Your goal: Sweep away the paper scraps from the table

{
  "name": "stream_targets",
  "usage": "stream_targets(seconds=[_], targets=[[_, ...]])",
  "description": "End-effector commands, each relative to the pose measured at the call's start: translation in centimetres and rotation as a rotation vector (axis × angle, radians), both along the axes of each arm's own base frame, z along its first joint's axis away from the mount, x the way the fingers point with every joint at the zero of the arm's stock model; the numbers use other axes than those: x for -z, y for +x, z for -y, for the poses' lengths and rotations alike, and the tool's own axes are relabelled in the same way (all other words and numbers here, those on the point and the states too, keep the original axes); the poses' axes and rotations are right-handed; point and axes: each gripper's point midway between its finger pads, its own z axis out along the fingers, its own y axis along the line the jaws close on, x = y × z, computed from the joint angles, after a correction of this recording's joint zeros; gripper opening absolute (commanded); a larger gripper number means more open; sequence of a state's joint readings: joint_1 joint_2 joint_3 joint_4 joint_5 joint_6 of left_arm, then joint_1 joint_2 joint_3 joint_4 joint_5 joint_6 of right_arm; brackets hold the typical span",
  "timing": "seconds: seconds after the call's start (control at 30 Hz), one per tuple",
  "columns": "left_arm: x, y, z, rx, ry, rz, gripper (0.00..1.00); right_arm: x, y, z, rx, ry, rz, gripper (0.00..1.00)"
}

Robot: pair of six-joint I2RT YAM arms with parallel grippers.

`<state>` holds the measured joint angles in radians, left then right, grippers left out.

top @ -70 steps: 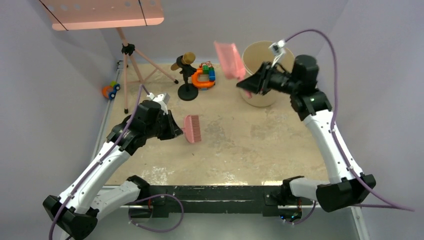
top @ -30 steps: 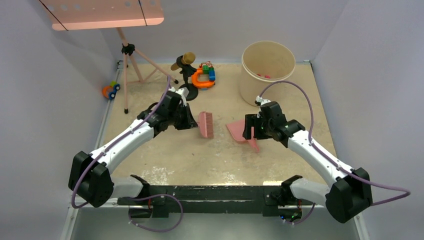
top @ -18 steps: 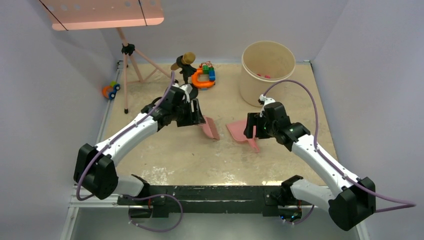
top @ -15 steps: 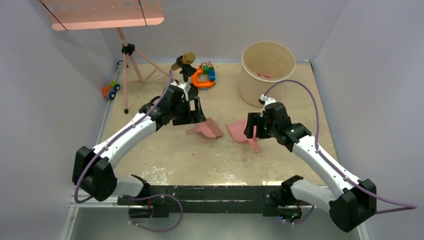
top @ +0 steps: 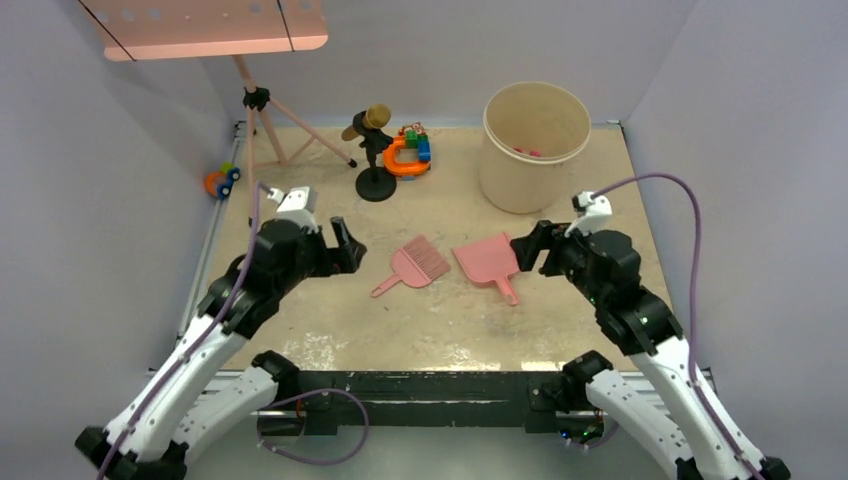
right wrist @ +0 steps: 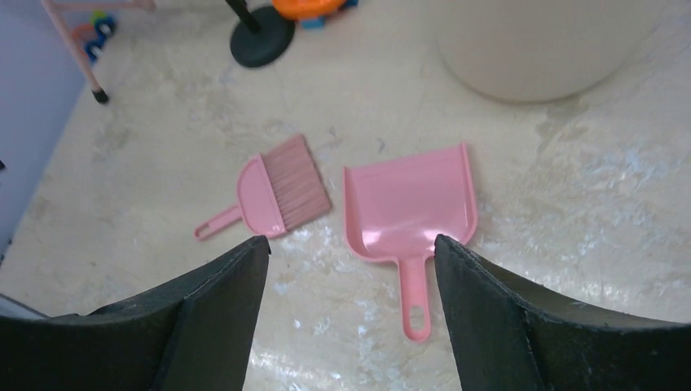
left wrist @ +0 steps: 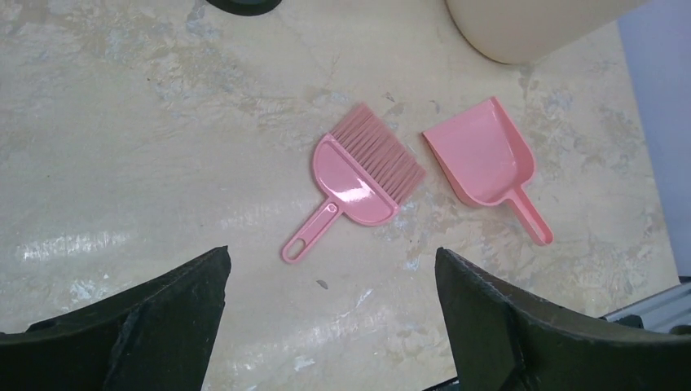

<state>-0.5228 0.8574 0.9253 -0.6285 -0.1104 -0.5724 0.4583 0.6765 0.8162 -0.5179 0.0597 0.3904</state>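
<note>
Paper scraps (top: 527,152): only visible ones sit in bucket (top: 505,190), 1 o'clock on table (top: 450,325). Light, soft, probably scatter, so sweep, don't pinch; grab brush (top: 420,262) by handle. Left gripper (top: 345,247) and right gripper (top: 530,255) wide open, empty.

**Pink dustpan and brush lying side by side, gripper wide**

Right gripper (right wrist: 350,239): dark fingers (right wrist: 204,318) spread wide, framing the scene from the near side. Beige, scuffed table (right wrist: 570,204). Pink dustpan (right wrist: 411,204) lies flat mid-table, mouth away, handle pointing near. Pink brush (right wrist: 273,195) lies just left of it, apart, bristles away, handle angled near-left. Beige bucket (right wrist: 546,41) toward the far edge. Black round stand base (right wrist: 262,37) and orange toy (right wrist: 314,6) further left. Pink tripod leg (right wrist: 73,45) by the left edge.
</note>
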Motion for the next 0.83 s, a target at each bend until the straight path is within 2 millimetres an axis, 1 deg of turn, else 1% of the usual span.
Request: stream_targets(seconds=[0.0, 0.07, 0.13, 0.27, 0.37, 0.43, 0.57, 0.8], targets=[[-0.9, -2.3, -1.3, -0.011, -0.102, 0.148, 1.00, -5.3, -0.4, 2.0, 0.085, 0.066, 0.211, 0.78], [-0.7, -3.2, -2.2, -0.040, -0.124, 0.171, 1.00, -5.4, -0.8, 2.9, 0.123, 0.077, 0.245, 0.78], [0.3, -3.8, -2.8, -0.061, -0.124, 0.162, 0.99, -5.8, -1.4, 3.7, 0.155, 0.098, 0.277, 0.78], [1.9, -4.3, -2.3, -0.036, -0.136, 0.127, 0.98, -5.5, -2.0, 5.1, 0.221, 0.129, 0.306, 0.78], [2.0, -4.6, -0.4, 0.057, -0.209, 0.160, 0.99, -4.7, -2.1, 5.3, 0.224, 0.130, 0.317, 0.78], [2.0, -4.8, 0.4, 0.090, -0.258, 0.174, 0.99, -4.1, -2.1, 5.3, 0.229, 0.130, 0.314, 0.77], [2.5, -4.5, 0.3, 0.070, -0.266, 0.171, 0.99, -3.0, -2.1, 5.2, 0.222, 0.133, 0.316, 0.76], [2.5, -4.3, -0.2, 0.044, -0.241, 0.177, 1.00, -2.5, -1.9, 5.4, 0.240, 0.139, 0.318, 0.75]])
